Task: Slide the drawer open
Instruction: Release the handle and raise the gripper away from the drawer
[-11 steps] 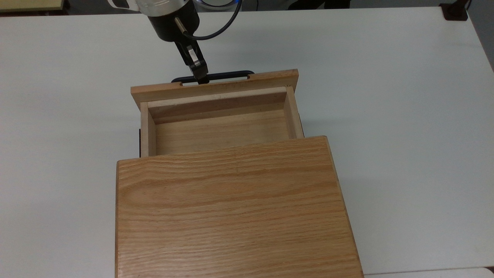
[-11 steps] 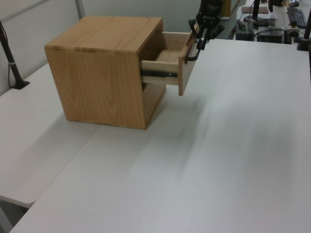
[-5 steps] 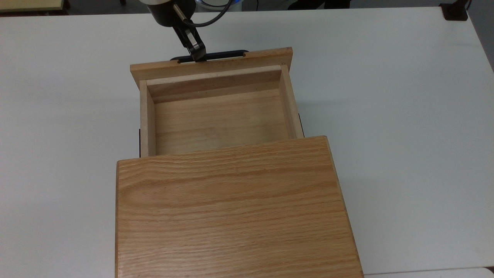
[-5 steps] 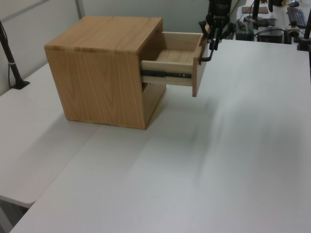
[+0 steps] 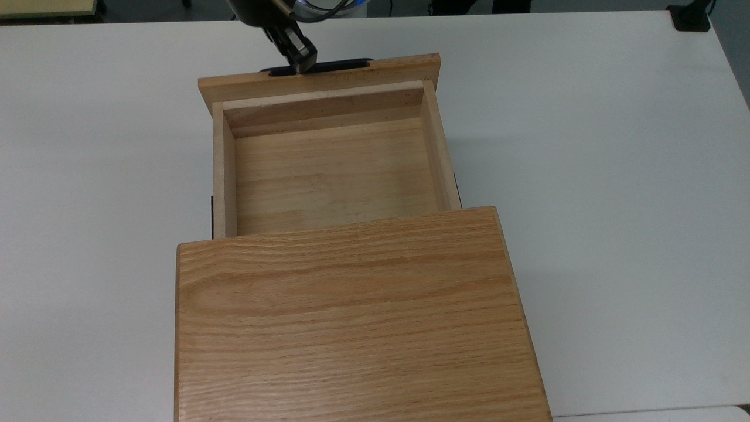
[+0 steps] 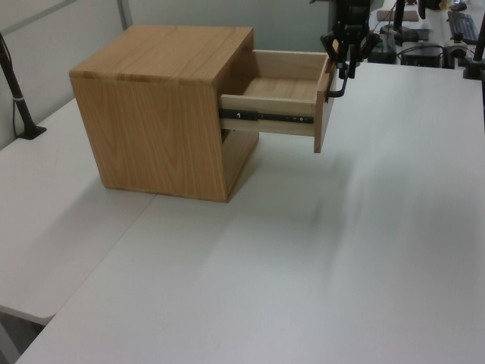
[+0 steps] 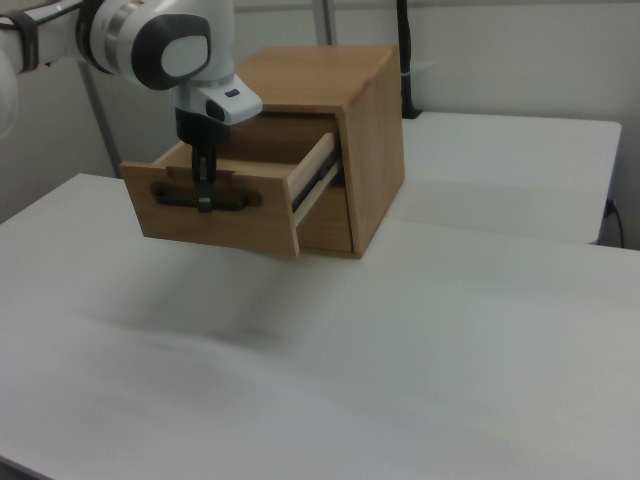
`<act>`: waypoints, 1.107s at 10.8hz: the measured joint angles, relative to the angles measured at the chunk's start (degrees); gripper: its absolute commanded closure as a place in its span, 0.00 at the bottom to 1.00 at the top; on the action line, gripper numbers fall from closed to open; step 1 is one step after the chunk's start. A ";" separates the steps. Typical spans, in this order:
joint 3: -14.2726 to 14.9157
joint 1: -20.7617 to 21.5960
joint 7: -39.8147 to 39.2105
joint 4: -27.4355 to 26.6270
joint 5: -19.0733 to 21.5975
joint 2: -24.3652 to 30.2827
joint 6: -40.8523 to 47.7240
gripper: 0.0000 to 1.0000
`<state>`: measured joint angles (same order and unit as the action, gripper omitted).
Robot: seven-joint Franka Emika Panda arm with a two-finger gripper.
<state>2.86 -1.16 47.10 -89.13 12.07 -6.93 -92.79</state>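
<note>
Notably, the drawer (image 5: 328, 170) stood further out of the cabinet (image 5: 351, 316) than it had a second before: in the top view its front panel had travelled toward the far edge of the table (image 5: 615, 146), and most of its bare wooden floor was exposed. In the left view the black slide rail (image 6: 267, 117) along its side was drawn out a good way, with the front panel hanging clear of the cabinet and above the table.

The gripper (image 5: 300, 61) had moved back with the drawer. It hung over the black bar handle (image 5: 340, 63), left of the handle's middle in the top view, its tips reaching down at the bar. In the right view the gripper (image 7: 204, 192) stood upright against the front panel at the handle (image 7: 205, 198). Whether the fingers were clamped on the bar or merely hooked behind it could not be told.

Judgement: the opening stroke was well advanced and the task largely met. Some of the drawer remained under the cabinet top, so a little travel may have been left. The risk at this stage was overrunning the slide's stop and dragging the whole cabinet across the table.
</note>
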 measured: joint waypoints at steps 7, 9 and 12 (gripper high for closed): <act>-0.74 0.03 -4.54 0.80 0.01 4.92 2.37 0.00; -0.76 0.10 -8.77 1.27 -2.23 6.18 2.37 0.00; -0.73 0.24 -21.65 1.25 -7.06 6.78 2.41 0.00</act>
<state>2.13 -0.93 25.46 -87.88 5.01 -0.15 -90.38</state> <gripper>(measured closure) 0.000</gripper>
